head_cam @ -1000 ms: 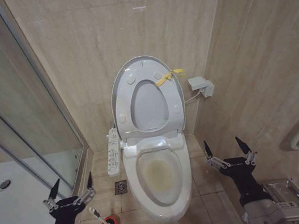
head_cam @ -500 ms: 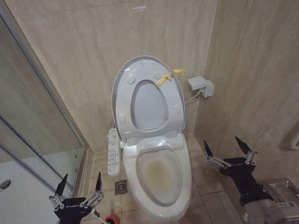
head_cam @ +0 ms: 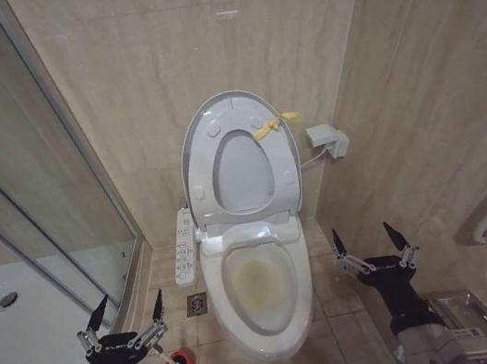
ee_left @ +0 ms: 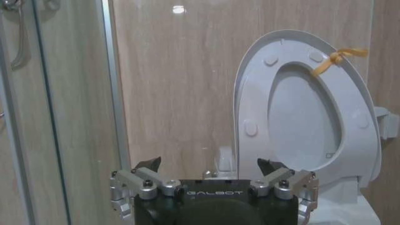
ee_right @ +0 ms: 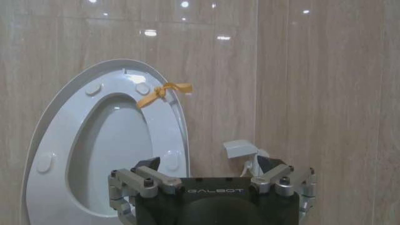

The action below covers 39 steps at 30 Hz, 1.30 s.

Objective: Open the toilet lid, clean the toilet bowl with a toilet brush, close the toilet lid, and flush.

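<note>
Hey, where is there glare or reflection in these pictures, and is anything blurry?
Right wrist view: bright ceiling-light spots glare on the glossy wall tiles. Left wrist view: one light spot on the tiles, plus streaky reflections in the shower glass. Head view: evenly lit, a soft sheen on the raised toilet lid, nothing noticeably blurred.

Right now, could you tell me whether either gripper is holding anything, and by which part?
Nothing is held. The left gripper hangs open above the toilet brush; the right gripper is open beside the toilet bowl.
</note>
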### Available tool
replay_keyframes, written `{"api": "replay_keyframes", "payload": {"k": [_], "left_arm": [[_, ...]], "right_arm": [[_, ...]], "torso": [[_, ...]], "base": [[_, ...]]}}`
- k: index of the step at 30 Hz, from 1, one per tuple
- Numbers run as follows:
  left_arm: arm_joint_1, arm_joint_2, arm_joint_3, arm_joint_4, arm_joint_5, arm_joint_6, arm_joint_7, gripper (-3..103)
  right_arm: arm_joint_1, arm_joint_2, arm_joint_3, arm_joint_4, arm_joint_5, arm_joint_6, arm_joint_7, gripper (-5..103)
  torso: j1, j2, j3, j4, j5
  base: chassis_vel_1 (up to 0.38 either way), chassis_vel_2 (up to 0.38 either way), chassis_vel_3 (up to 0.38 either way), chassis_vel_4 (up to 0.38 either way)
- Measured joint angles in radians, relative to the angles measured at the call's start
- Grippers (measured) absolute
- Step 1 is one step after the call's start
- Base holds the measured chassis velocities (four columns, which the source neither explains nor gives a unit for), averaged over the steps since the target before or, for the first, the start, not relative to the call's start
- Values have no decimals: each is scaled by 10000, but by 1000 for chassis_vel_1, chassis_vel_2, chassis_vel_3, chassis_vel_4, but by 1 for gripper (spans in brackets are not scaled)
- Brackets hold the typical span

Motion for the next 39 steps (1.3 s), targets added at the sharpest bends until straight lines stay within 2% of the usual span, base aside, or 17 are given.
{"api": "replay_keyframes", "payload": {"k": [39], "left_arm": [[-21,-39,-27,29,36,-13,50,100]], "right_arm": [[0,-1,0,0,0,0,0,100]], "torso": [[0,0,0,0,0]], "base": [[0,0,0,0]]}}
